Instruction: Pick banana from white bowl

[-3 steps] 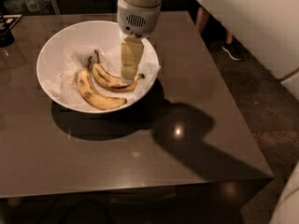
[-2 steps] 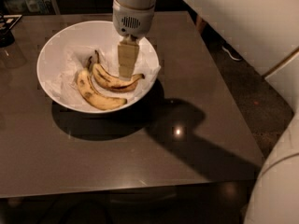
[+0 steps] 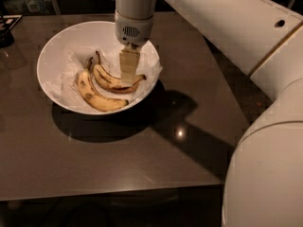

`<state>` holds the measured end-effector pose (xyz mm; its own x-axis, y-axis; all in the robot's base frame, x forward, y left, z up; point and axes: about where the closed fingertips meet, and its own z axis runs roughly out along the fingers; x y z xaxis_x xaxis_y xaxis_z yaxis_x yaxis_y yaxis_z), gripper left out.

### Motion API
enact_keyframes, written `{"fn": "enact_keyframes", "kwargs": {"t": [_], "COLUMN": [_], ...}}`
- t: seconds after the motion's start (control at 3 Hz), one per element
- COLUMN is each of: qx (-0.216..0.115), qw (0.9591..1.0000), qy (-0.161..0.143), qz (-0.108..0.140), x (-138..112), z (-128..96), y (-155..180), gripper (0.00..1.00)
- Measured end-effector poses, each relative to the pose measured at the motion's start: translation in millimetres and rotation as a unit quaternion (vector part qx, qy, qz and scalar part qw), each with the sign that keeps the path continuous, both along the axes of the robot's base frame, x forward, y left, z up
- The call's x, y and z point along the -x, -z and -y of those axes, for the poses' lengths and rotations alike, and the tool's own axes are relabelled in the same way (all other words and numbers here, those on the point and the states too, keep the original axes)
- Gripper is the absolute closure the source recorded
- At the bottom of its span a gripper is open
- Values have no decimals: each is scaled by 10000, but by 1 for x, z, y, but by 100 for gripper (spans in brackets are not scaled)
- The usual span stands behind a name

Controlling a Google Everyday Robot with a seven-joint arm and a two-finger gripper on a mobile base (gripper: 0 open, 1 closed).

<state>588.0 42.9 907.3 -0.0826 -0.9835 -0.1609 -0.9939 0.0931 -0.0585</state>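
Observation:
The white bowl [image 3: 57, 46], lined with crumpled white paper, stands on the far left part of a dark table. Two bananas lie in it. The slim curved banana [image 3: 110, 81] with dark streaks and a dark stem lies nearer the bowl's middle. A thicker yellow banana [image 3: 97, 97] with brown blotches lies in front of it. My gripper [image 3: 128, 77] hangs straight down from the white wrist [image 3: 134, 18] into the bowl. Its tip is at the right half of the slim banana and covers part of it.
The dark table [image 3: 142, 160] has its front edge near the bottom of the view and its right edge under my arm. My white arm [image 3: 246, 56] fills the right side. A dark object [image 3: 5, 32] sits at the far left edge.
The gripper has moved a little to the left and down into the bowl, onto the slim banana. The bananas and the bowl have not moved.

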Motion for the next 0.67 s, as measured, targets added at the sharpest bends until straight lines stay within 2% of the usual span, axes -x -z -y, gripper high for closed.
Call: {"fn": "enact_keyframes", "kwargs": {"t": [0.33,0.67], "qx": [19,77], "qw": [9999,9996], "qy": [-47,-181], "qz": [-145,-209], "x": [-3,-5], "z": [-5,-15], "y": [13,21], "gripper": [50,46]}}
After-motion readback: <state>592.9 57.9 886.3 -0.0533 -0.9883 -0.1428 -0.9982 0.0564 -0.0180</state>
